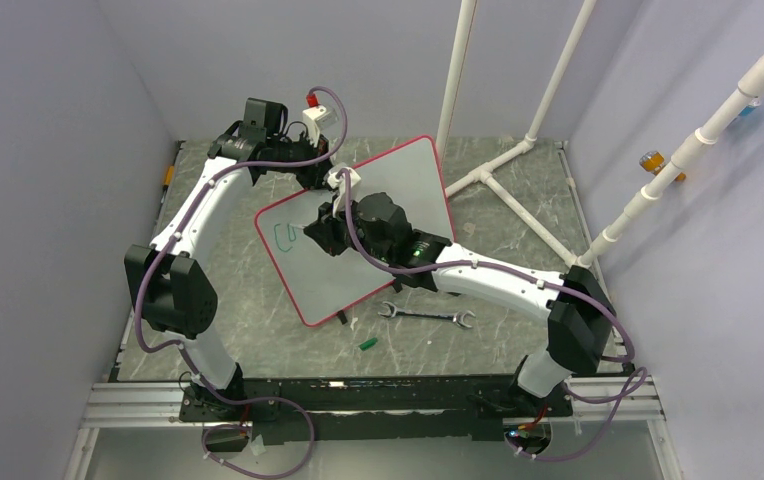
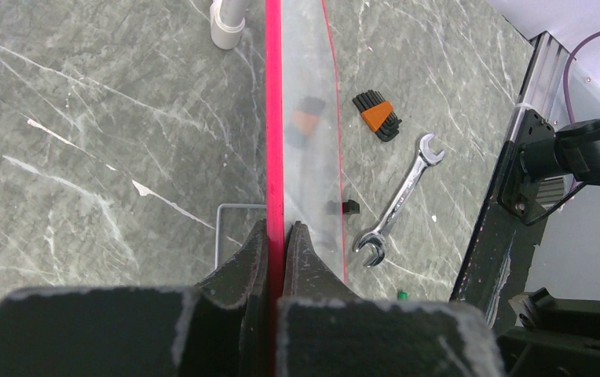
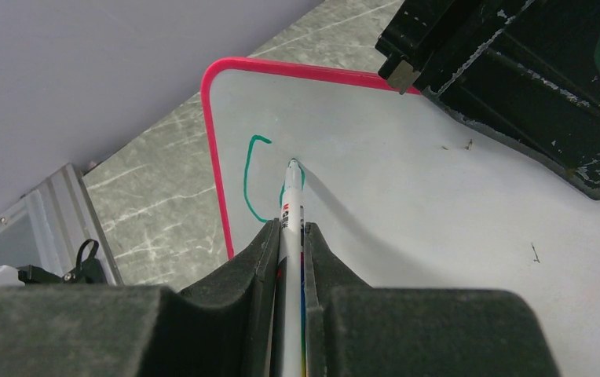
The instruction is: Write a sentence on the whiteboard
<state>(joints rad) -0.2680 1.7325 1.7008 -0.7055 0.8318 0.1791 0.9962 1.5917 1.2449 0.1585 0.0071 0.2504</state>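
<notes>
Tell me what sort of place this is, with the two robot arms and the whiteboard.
Most likely a robotics lab test cell: plain walls box in a stone-patterned table, a frame of white plastic pipes stands at the back, and a wrench lies loose on it.

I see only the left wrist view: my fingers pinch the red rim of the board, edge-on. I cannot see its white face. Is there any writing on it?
Observer: Yes. In the right wrist view, the sentence is only a green "C" near a corner of the whiteboard, plus a short second stroke.
Operator: And the right gripper, what does it hold?
Observer: The right gripper is shut on a white marker; its tip seems to touch the board at that second stroke.
</notes>
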